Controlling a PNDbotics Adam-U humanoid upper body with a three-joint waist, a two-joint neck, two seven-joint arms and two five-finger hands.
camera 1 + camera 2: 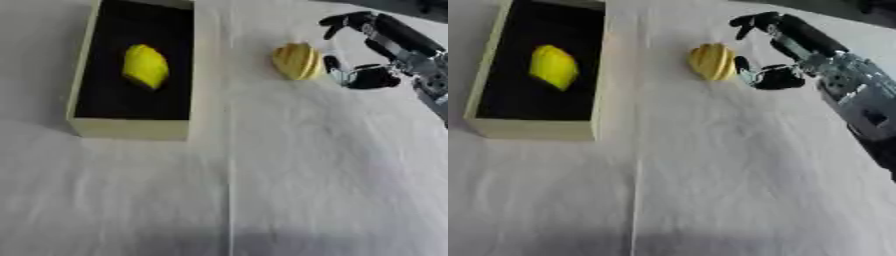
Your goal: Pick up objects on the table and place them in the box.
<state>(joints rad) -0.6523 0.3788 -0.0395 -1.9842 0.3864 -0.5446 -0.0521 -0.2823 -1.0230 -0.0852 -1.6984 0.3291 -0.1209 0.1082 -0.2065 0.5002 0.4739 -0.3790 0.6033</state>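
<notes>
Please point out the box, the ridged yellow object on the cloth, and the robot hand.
box (131, 128), left eye view, near wall.
ridged yellow object (296, 61), left eye view, middle.
right robot hand (791, 47), right eye view, palm.

Right hand (785, 47): black fingers (750, 21), glossy. Silver-grey metal segments at wrist and forearm; dark recesses there, possibly screws or ports.

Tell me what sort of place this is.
Probably a staged robot test bench: a table under white cloth, a black-lined box holding one yellow object, another ribbed yellow object beside the right hand.
</notes>
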